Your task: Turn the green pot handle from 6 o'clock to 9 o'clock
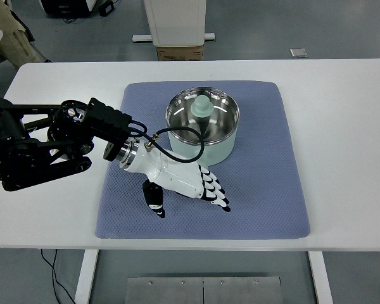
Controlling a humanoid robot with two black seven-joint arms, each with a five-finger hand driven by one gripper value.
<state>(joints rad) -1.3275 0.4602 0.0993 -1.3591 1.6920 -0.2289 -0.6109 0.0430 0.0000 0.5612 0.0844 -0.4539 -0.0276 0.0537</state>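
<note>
The pale green pot (202, 147) with a shiny steel inside stands on a blue-grey mat (259, 190) in the middle of the white table. A pale green knob (201, 107) shows at the end of the pot's handle. The handle stands up at the pot's near rim, at 6 o'clock; the lower left of the pot's wall is covered by my left hand (189, 190). That hand is white with black pads and lies just in front of the pot. Its fingers (215, 190) stretch out to the right and the thumb (154, 201) points toward me, with nothing visibly held. A black cable loops from the wrist up across the pot's near wall.
My black left arm (44, 142) lies across the table's left part. The table's near edge (196, 246) runs just below the mat. Beyond the far edge stand a cardboard box (180, 52) and a white post; a person's leg (9, 38) shows at top left.
</note>
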